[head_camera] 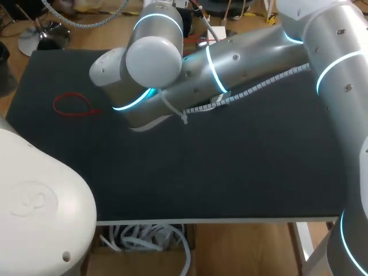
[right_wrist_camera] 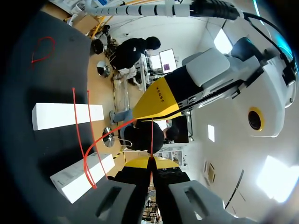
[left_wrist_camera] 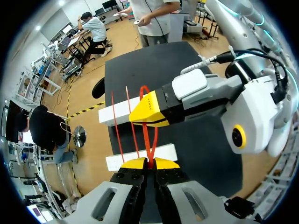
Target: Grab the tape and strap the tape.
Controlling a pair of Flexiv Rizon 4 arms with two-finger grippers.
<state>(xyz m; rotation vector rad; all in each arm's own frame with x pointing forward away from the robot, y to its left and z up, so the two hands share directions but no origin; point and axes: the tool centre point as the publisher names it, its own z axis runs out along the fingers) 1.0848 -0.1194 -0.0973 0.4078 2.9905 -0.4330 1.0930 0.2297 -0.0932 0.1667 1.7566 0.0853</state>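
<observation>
The tape is a thin red strap (left_wrist_camera: 146, 135), and both grippers hold it above the black table. In the left wrist view my left gripper (left_wrist_camera: 149, 162) is shut on the strap's near end. The strap rises in a narrow loop to my right gripper (left_wrist_camera: 150, 112), which faces it and pinches the top. In the right wrist view my right gripper (right_wrist_camera: 151, 161) is shut on a thin strand of the red strap (right_wrist_camera: 152, 137), with my left gripper (right_wrist_camera: 156, 105) just ahead. In the head view my right arm (head_camera: 230, 63) hides both grippers.
Two white blocks (left_wrist_camera: 117, 113) (left_wrist_camera: 161, 153) lie on the table under the grippers, with loose red straps (left_wrist_camera: 117, 130) draped across them. Another red strap, looped (head_camera: 72, 105), lies at the far left of the black tabletop (head_camera: 230, 172).
</observation>
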